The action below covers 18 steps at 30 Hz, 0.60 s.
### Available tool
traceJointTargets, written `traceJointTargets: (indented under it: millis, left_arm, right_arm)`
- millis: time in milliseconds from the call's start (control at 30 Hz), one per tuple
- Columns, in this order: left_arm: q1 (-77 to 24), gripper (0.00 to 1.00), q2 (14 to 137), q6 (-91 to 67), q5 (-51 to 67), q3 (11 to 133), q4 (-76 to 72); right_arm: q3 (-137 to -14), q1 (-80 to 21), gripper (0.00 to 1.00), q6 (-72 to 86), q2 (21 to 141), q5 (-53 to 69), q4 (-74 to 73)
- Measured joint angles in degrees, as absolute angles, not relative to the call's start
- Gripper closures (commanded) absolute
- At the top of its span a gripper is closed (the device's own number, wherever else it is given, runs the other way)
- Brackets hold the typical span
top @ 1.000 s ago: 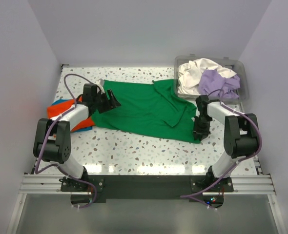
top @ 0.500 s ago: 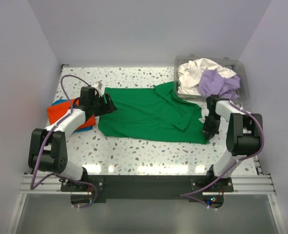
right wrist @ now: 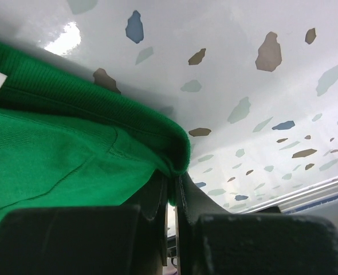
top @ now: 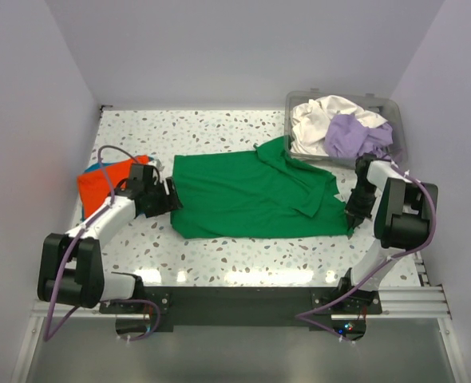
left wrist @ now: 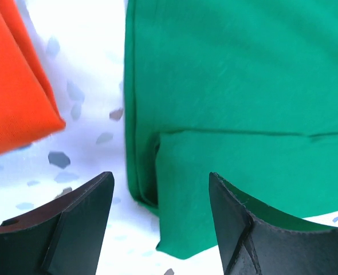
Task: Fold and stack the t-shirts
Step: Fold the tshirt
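A bright green t-shirt (top: 251,195) lies spread across the middle of the table. My right gripper (top: 352,215) is shut on its near right edge, the cloth (right wrist: 100,154) pinched between the jaws. My left gripper (top: 172,199) is open at the shirt's left edge; in the left wrist view the green cloth (left wrist: 238,114) lies between and beyond the parted fingers (left wrist: 83,212). A folded orange t-shirt (top: 100,185) lies at the left on a blue one, and shows in the left wrist view (left wrist: 14,97). White (top: 319,120) and lavender (top: 351,136) shirts lie in the bin.
A clear plastic bin (top: 395,144) stands at the back right corner, close behind my right arm. White walls close in the terrazzo table (top: 243,255) on three sides.
The left gripper has moved toward the near edge and the right one outward, drawing the green shirt flatter and nearer. The left gripper has stayed open at the shirt's left edge.
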<state>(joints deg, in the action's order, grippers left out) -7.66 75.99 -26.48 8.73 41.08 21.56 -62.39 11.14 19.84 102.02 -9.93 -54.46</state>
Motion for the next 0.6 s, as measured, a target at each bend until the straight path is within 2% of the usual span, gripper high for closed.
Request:
traceJointTargets:
  millis: [167,300,333,467,600]
  left_arm:
    - [-7.68,0.32,77.12,-26.50,12.45,38.76,21.91]
    - [-7.68,0.38,79.70,-26.35,17.19,38.70,20.78]
    - [-7.68,0.43,79.96,-26.35,18.22,38.70,20.53]
    - [-7.68,0.53,80.82,-25.98,22.72,38.70,19.42]
    - [-7.68,0.67,81.52,-25.87,26.81,38.70,18.83]
  right_arm:
    - [-63.05,11.09,1.00,19.81,102.02,-9.93,-54.72]
    - [-63.11,11.09,1.00,19.79,102.02,-9.91,-54.76]
    - [-63.11,11.09,1.00,19.79,102.02,-9.91,-54.78]
    - [-63.11,11.09,1.00,19.64,102.02,-9.91,-54.78]
    - [-63.11,11.09,1.00,19.44,102.02,-9.91,-54.76]
